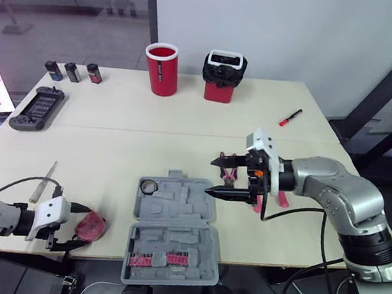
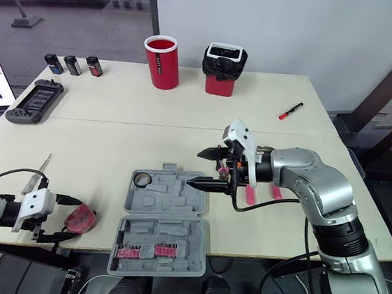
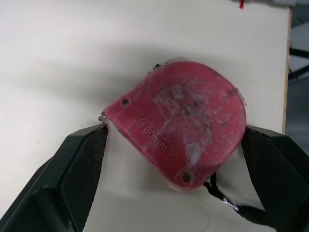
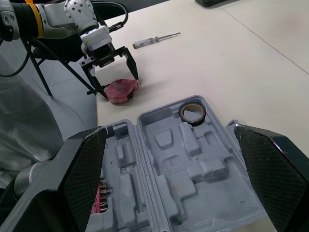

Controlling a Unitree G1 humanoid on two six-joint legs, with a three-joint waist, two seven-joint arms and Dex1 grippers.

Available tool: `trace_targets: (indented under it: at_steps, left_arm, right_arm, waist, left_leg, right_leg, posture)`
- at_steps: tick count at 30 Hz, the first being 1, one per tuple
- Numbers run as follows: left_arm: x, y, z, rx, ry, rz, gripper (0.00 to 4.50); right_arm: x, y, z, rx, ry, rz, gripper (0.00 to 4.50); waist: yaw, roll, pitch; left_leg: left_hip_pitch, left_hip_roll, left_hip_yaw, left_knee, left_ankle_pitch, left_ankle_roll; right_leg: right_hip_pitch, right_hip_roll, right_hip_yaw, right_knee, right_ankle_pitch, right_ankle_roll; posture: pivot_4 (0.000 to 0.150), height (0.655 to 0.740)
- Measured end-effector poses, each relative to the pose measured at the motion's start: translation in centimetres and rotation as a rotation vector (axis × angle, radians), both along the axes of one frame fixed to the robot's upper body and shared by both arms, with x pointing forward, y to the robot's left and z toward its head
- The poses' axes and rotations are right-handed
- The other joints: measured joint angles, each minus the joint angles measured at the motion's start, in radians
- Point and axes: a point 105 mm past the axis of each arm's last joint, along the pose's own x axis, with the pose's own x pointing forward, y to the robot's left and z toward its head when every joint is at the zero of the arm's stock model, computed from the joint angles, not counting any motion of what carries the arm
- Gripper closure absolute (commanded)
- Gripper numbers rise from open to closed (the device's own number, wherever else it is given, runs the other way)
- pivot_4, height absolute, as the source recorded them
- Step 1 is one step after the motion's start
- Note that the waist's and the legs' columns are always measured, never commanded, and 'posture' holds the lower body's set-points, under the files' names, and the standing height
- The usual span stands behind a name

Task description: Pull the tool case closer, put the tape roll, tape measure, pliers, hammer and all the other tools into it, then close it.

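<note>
Straddling the tape measure (image 3: 178, 128) near the table's front-left edge, the left gripper (image 4: 119, 87) is spread, not clamped — a centred squeeze is advised; the right gripper (image 1: 210, 175) is held open above the tool case (image 1: 174, 225).

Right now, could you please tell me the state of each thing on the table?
Case: open, flat.
Tape roll: in case.
Tape measure: on table, uncased.
Left gripper: open, straddling tape measure.
Right gripper: open, empty, over case.
Pliers: on table, by right gripper.
Screwdriver: on table.
Red cup: upright.
</note>
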Motion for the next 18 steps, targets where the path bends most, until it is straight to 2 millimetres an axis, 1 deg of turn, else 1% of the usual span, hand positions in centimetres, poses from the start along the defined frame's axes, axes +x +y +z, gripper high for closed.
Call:
trace_targets:
  at_steps: [3, 12, 18]
  left_arm:
    - [0.5, 0.0, 0.1, 0.020, -0.015, -0.015, 0.05]
    - [2.1, 0.5, 0.7, 0.036, -0.061, 0.031, 0.05]
    - [2.7, -0.2, 0.7, 0.037, -0.052, 0.014, 0.05]
  right_arm:
    - [0.1, 0.0, 0.0, -0.005, -0.005, -0.004, 0.00]
    - [0.2, 0.0, 0.2, -0.005, -0.017, -0.013, 0.00]
    - [0.3, 0.0, 0.2, -0.006, -0.020, -0.021, 0.00]
  waist:
    - [0.001, 0.000, 0.000]
    - [0.003, 0.000, 0.000]
    - [0.007, 0.001, 0.000]
  left_leg:
    - [0.000, 0.000, 0.000, 0.000, 0.000, 0.000]
    - [0.000, 0.000, 0.000, 0.000, 0.000, 0.000]
    - [0.000, 0.000, 0.000, 0.001, 0.000, 0.000]
  right_leg:
    - [0.000, 0.000, 0.000, 0.000, 0.000, 0.000]
    - [0.000, 0.000, 0.000, 0.001, 0.001, 0.002]
    - [0.000, 0.000, 0.000, 0.001, 0.001, 0.002]
  posture:
    - [0.150, 0.7400]
    - [0.150, 0.7400]
    - [0.150, 0.7400]
